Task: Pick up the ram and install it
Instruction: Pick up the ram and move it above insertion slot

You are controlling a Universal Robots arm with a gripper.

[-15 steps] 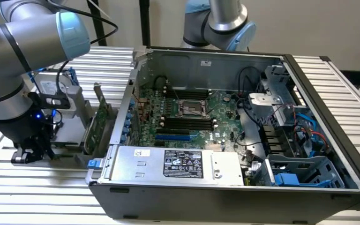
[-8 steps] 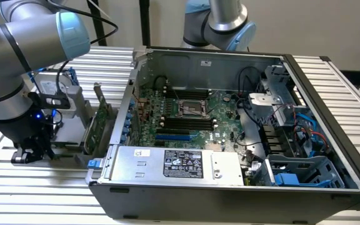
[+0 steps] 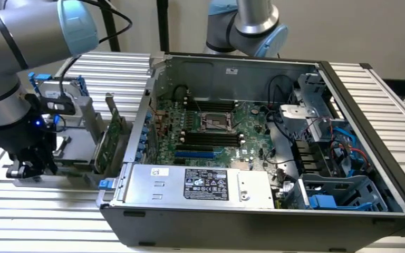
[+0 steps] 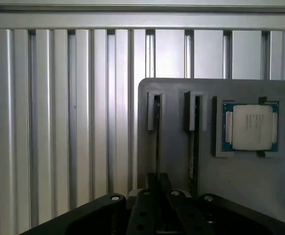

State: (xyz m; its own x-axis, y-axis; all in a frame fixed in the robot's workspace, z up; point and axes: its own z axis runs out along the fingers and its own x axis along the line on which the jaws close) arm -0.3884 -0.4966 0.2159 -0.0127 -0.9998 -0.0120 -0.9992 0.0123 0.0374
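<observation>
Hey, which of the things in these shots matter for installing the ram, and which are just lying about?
For the job:
gripper, over the gray holder
ram, edge-on in the holder slot nearest the gripper
black memory slots in the case

Lying about:
processor chip
expansion cards
power supply
second arm
</observation>
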